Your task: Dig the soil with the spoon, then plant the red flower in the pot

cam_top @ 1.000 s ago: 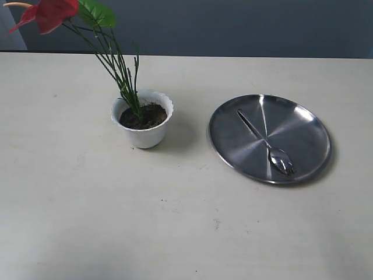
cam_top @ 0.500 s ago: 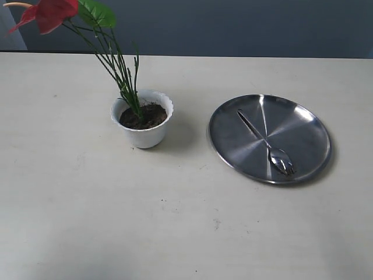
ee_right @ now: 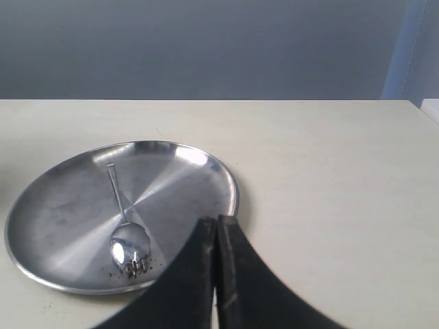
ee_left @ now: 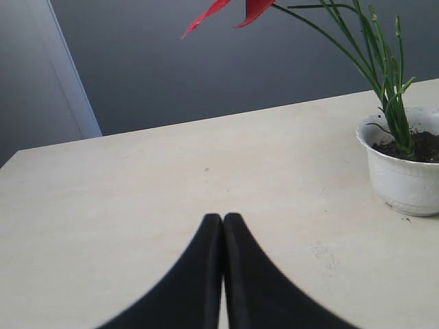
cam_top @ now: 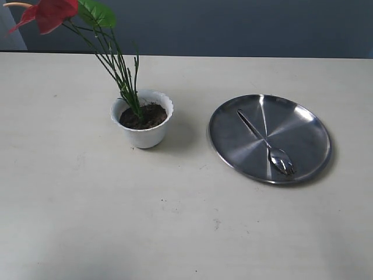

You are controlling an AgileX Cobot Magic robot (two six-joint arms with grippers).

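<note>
1. Nothing has shifted since the earlier exterior frames: pot, flower, plate and spoon sit exactly where they were, and no arm has entered that view.
2. Across the exterior view stretches a pale cream table [cam_top: 87, 221], matte, with faint scuffs and a few tiny dark specks near its middle.
3. Behind the table's far edge stands a dull blue-grey wall [cam_top: 245, 26]; the left wrist view shows a lighter vertical panel [ee_left: 41, 75] at one side of it.
4. The pot [cam_top: 142, 118], white with a scalloped rim, stands upright on the left half of the table, casting a soft shadow beside it.
5. Dark soil [cam_top: 144, 116] fills the pot nearly to the rim.
6. The red flower [cam_top: 49, 13] is planted: its thin green stems rise from the soil and lean toward the upper left, with the red bloom and green leaf at the top.
7. A round steel plate [cam_top: 303, 125] lies well to the right of the pot.
8. The spoon [cam_top: 265, 142] rests diagonally on the plate, bowl toward the near rim, with small dark crumbs by its notched tip.
9. The left hand [ee_left: 223, 221] is clenched on nothing, fingertips pressed together above bare table, pot off to one side.
10. The right hand [ee_right: 217, 223] is likewise closed and empty, just beside the plate's rim.
</note>
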